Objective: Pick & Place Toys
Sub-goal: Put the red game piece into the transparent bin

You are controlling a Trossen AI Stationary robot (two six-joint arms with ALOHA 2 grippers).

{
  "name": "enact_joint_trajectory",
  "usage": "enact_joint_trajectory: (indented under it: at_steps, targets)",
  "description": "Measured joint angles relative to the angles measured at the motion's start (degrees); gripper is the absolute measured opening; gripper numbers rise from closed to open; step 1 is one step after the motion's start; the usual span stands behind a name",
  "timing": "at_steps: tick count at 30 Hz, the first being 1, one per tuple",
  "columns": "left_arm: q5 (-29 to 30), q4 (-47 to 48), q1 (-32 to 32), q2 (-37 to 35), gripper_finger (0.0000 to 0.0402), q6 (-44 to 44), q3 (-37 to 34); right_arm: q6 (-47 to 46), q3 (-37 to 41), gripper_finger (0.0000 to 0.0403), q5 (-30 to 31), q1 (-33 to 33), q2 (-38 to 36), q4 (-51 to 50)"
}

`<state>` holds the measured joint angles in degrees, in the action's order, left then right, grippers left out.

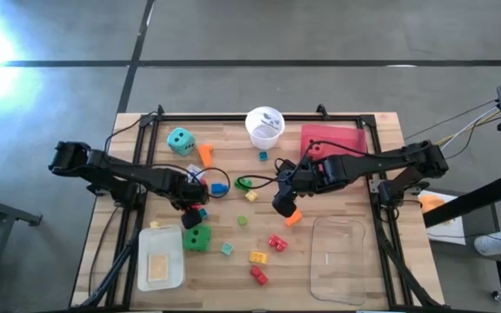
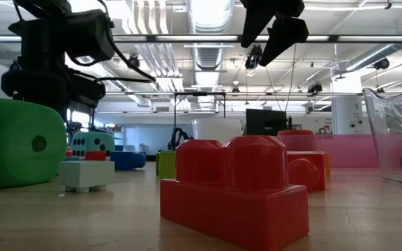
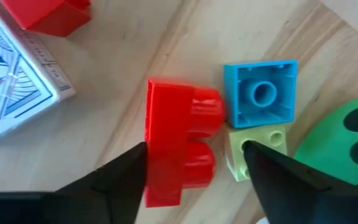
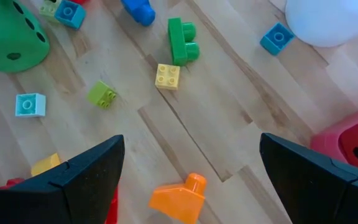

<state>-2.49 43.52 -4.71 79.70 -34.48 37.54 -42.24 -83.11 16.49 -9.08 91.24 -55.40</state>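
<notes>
- Bricks lie scattered over the middle of the wooden worktop; no brand name or lettering can be read on any of them.
- Left hand is low over a red brick near the left edge of the worktop, one dark finger on each side of it — spread, not yet touching it as far as the wrist view shows.
- Just beside that red brick lie a blue brick, stud side down, and a pale green brick; the green die sits next to them.
- A patterned blue card box lies near the same brick; its print is too small to read.
- Right hand hangs spread and empty above the worktop's centre — an orange brick lies under it.
- Farther off lie a green brick, a yellow brick and a teal die towards the far left corner.
</notes>
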Motion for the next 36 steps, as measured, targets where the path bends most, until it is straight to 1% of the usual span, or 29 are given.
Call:
enact_joint_trajectory:
  at_steps: [5, 9, 14, 19, 23, 26, 29, 36]
  targets:
    - [-0.1, 0.1, 0.0, 0.0, 0.0219, 0.1, 0.0, 0.4, 0.0, 0.0367, 0.0, 0.0, 0.0, -0.1]
    - [0.0, 0.2, 0.0, 0.0, 0.0199, 0.2, 0.0, 0.4, 0.0, 0.0367, 0.0, 0.0, 0.0, -0.1]
    - [0.1, -1.1, 0.0, 0.0, 0.0195, 0.6, -0.1, 0.4, 0.0, 0.0367, 0.0, 0.0, 0.0, -0.1]
    - [-0.2, -1.5, 0.0, 0.1, 0.0194, 3.0, -0.1, 0.4, 0.0, 0.0367, 0.0, 0.0, 0.0, -0.1]
    - [-1.4, -1.6, 0.1, 0.1, 0.0194, 3.1, -0.1, 0.4, 0.0, 0.0367, 0.0, 0.0, 0.0, -0.1]
    - [-2.0, -1.8, 0.2, 0.1, 0.0183, 3.0, -0.2, 0.4, 0.0, 0.0367, 0.0, 0.0, 0.0, -0.1]
    - [-2.7, -2.1, 0.2, 0.1, 0.0151, 3.0, -0.2, 0.4, 0.0, 0.0367, 0.0, 0.0, 0.0, -0.1]
    - [-5.2, -2.4, 0.2, 0.2, 0.0019, 3.0, -0.1, 0.4, 0.0, 0.0367, 0.0, 0.0, 0.0, -0.1]
